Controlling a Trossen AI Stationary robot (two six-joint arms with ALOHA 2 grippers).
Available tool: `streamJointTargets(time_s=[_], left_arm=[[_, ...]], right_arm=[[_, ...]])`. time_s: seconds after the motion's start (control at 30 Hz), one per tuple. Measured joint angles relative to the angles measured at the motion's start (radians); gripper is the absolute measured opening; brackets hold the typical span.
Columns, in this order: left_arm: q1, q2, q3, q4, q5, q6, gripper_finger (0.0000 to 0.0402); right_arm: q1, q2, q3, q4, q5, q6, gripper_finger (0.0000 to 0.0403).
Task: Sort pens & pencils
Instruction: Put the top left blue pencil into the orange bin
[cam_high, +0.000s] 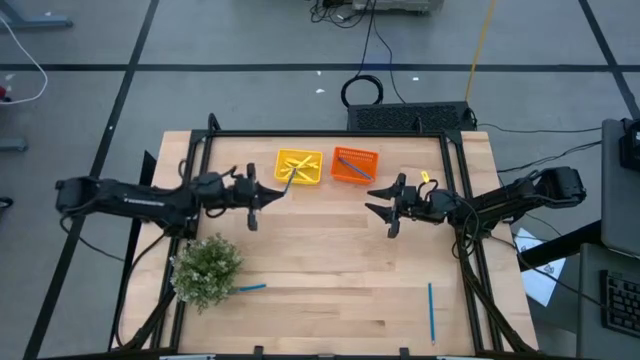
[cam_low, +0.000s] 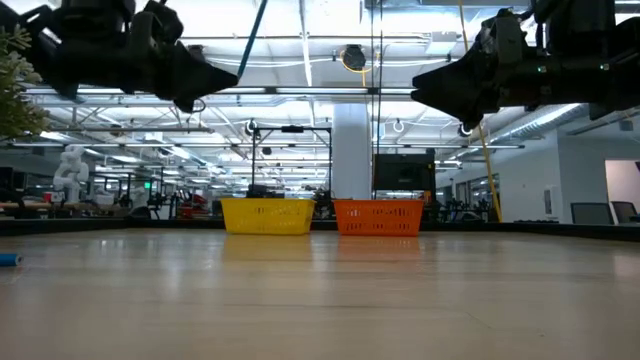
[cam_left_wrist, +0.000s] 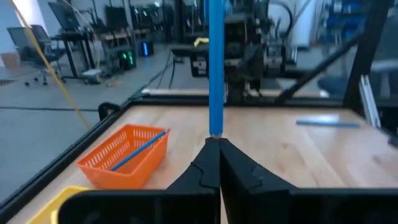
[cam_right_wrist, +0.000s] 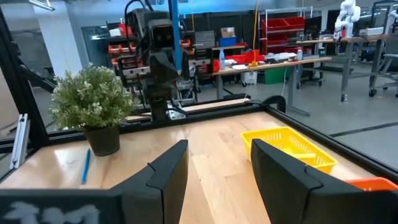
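Observation:
My left gripper (cam_high: 268, 198) hovers left of centre, level, shut on a blue pen (cam_left_wrist: 216, 68) that stands upright above its fingers. My right gripper (cam_right_wrist: 217, 168) faces it from the right, open, with nothing between its fingers. At the far edge stand a yellow tray (cam_high: 281, 158) with yellow pencils (cam_high: 297, 168) and an orange tray (cam_left_wrist: 112, 163) with one blue pen (cam_left_wrist: 140, 151) lying slanted in it. Another blue pen (cam_high: 431, 310) lies flat on the table at the near right. One more blue pen (cam_right_wrist: 85, 167) lies beside the plant's pot. My left gripper pinches the blue pen's lower end (cam_left_wrist: 216, 129) between the tips of its two shut fingers. The fingers come level from the table's left and lie across the pen. The pen stands upright above the fingers, lifted clear of the table.
A bushy green plant (cam_high: 207, 270) in a dark pot stands at the near left. A black frame (cam_high: 330, 133) rims the table. Bare wood lies in the middle between the two grippers and toward the near edge.

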Motion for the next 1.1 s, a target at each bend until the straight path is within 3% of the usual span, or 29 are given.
streamJointTargets(time_s=[0.17,0.47,0.87,1.1], left_arm=[[-0.002,0.059,-0.048,0.144,-0.011,-0.053,0.0],[-0.002,0.144,-0.017,0.164,-0.011,-0.072,0.0],[-0.079,0.441,0.167,0.175,-0.02,-0.067,0.0],[-0.137,0.505,0.222,0.175,-0.089,-0.013,0.0]], right_arm=[[0.0,0.008,0.0,0.001,0.0,-0.008,0.0164],[0.0,0.06,0.001,0.071,0.0,-0.007,0.0164],[0.001,0.381,0.257,0.09,-0.006,-0.117,0.0164],[0.013,0.462,0.332,0.142,-0.069,-0.141,0.0164]])
